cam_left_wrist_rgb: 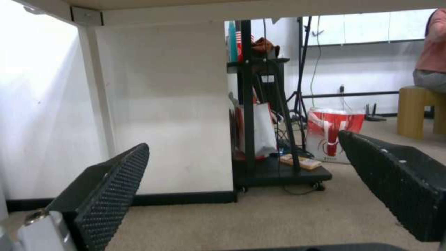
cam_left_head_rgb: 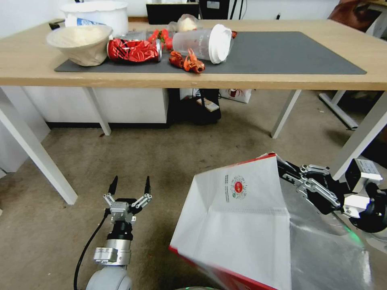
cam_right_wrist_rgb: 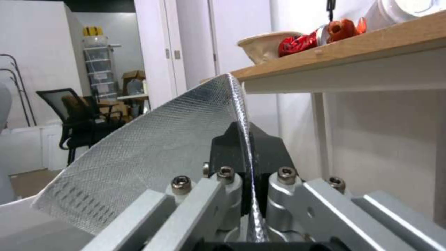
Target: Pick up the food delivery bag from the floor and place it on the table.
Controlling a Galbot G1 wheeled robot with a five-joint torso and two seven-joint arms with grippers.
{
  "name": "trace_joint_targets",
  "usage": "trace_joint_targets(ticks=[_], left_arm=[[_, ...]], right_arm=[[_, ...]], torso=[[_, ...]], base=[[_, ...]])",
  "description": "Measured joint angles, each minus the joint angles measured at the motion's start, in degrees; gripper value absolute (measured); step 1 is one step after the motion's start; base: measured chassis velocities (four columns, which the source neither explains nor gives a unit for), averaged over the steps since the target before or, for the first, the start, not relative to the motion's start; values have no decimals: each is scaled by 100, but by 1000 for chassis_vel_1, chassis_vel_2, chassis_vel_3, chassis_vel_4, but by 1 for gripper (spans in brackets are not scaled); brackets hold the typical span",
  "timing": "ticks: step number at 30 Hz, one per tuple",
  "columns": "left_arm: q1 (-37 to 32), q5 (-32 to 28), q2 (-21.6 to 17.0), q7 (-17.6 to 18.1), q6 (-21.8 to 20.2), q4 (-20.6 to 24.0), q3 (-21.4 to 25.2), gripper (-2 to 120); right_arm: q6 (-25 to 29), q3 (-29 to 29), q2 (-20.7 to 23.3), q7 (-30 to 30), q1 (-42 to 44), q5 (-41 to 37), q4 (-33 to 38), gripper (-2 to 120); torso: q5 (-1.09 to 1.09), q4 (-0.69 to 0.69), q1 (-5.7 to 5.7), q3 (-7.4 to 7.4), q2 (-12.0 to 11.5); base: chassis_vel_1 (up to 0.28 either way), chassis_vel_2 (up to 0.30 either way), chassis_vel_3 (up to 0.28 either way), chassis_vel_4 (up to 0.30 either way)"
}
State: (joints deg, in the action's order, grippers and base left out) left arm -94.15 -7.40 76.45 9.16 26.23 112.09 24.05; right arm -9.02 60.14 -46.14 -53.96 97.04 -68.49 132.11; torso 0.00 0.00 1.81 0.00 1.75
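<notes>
Clearance matters now: your right pincer [cam_left_head_rgb: 287, 172] clamps the foil-lined rim of the boxy white-and-red paper delivery bag [cam_left_head_rgb: 242, 217], tilted below the light-wood table [cam_left_head_rgb: 282, 80], so lift it above that edge while your left pincer [cam_left_head_rgb: 130, 186] hangs open.

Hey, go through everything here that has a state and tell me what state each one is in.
Food delivery bag: tilted, open, gripped at its rim.
Right gripper: shut on the bag's wall.
Left gripper: open, empty, low over the floor.
Plastic cup: lying on its side, lidded.
Red can: crushed.
</notes>
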Motion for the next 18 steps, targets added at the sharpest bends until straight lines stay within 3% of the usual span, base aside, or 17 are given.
trace_joint_targets(ticks=[18], left_arm=[[-137, -185, -37, 73, -115, 126, -62, 100]], right_arm=[[40, 25, -93, -99, 45, 228, -24, 0]], torso=[[0, 0, 0, 1, 8]], base=[[0, 0, 0, 0]])
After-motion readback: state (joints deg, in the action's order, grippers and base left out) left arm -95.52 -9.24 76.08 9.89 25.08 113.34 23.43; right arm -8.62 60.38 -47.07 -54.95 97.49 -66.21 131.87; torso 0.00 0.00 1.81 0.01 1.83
